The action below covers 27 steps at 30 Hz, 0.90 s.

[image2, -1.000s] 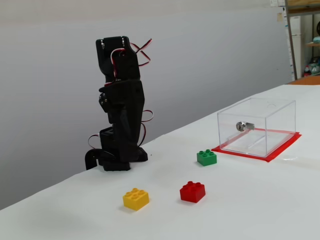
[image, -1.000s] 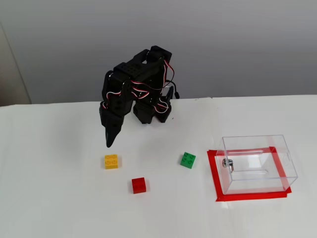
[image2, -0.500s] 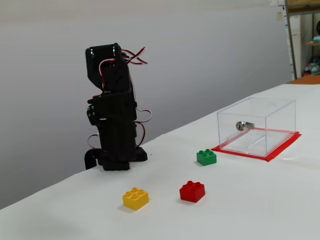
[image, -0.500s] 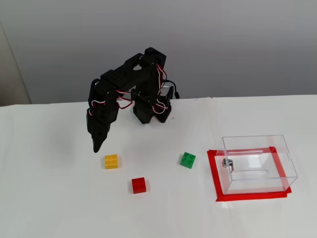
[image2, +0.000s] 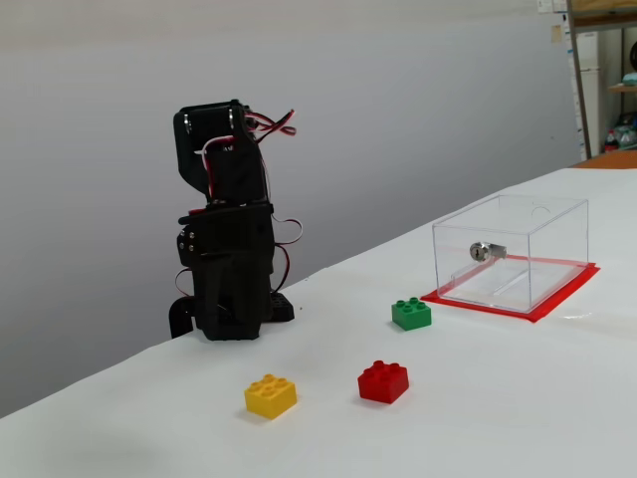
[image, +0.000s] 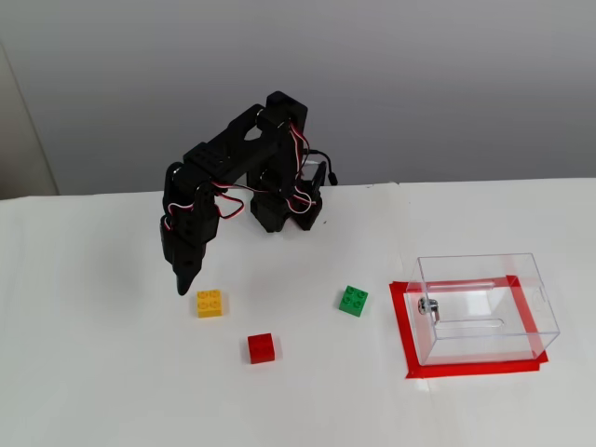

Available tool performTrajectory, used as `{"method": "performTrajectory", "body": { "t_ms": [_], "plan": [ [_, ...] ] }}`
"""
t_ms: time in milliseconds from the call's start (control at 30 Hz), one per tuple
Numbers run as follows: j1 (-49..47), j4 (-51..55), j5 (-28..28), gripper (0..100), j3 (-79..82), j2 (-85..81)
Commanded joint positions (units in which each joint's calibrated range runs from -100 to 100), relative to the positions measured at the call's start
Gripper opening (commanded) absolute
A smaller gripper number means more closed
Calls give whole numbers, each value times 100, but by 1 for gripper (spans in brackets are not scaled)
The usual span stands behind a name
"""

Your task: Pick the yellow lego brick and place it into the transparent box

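Black arm [image: 244, 158] stands upper left of centre on the white table [image: 93, 372], bent over with its gripper [image: 183, 284] pointing down. The tip hangs above the table, just left of and a little above the yellow brick [image: 209, 303] in this fixed view; no contact seen. Fingers taper to one point, apparently closed together, nothing between them. In another fixed view the gripper [image2: 221, 324] merges with the arm's dark body; jaw gap cannot be told there.

Yellow brick [image2: 271, 395] sits on the bare table, left of centre. Red brick [image: 262, 347] lower right of it, green brick [image: 353, 301] further right. Clear box [image: 484, 307] at right on red tape [image: 402, 321], well apart from the yellow brick.
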Motion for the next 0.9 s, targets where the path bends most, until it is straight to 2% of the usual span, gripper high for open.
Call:
{"method": "performTrajectory", "body": {
  "t_ms": [0,133,433,867],
  "plan": [
    [-36,-95,24,28,-156,31],
    [-140,-182,29,34,-147,107],
    [-487,-556,24,34,350,413],
    [-487,-1269,24,34,1462,430]
  ]
}}
